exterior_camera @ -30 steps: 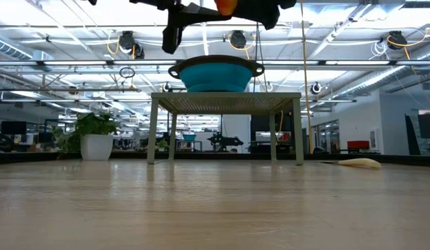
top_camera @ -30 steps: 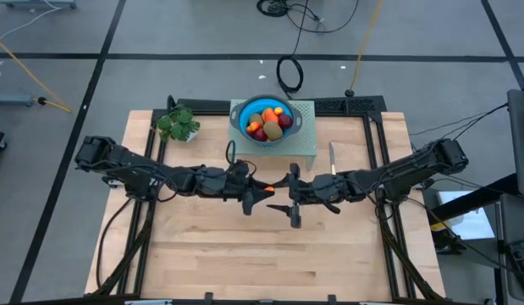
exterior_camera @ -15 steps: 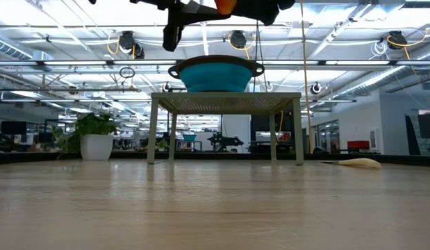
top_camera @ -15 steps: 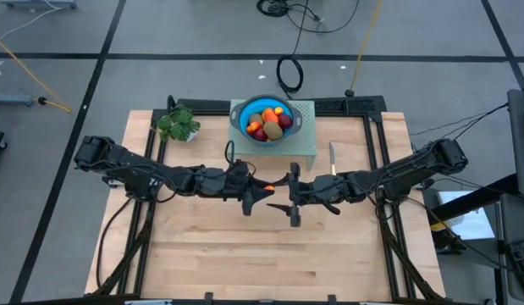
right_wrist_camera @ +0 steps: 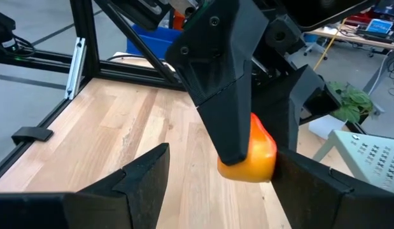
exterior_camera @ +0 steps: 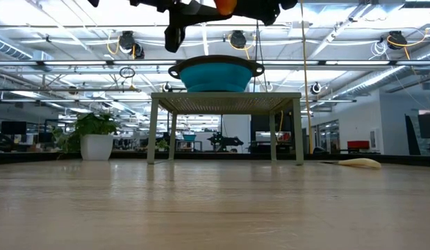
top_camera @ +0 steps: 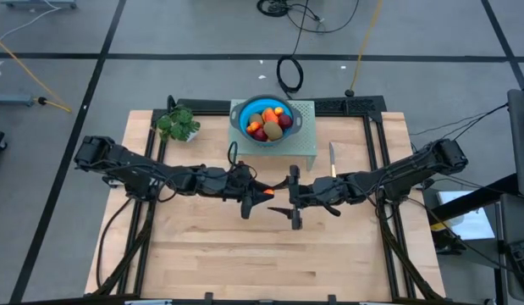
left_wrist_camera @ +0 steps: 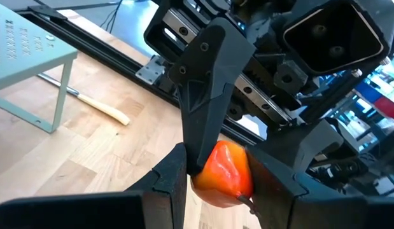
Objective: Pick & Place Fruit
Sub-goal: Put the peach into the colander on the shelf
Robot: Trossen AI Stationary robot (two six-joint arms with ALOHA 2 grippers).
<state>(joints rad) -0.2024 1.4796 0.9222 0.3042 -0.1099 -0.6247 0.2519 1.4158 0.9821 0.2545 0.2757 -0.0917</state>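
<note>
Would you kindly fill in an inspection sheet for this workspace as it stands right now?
Surface: wooden table, bare at the front.
Job's things: orange-red fruit piece held above the table's middle; other fruit in the blue bowl on a small green stand.
Clutter: green leafy bunch at the back left; yellow-handled knife right of the stand.
Grippers: left claw shut on the fruit piece; right claw open around it, facing the left claw.
Cables: black coil and yellow cable on the floor behind the table.
Surroundings: open workshop hall, no person seen.
</note>
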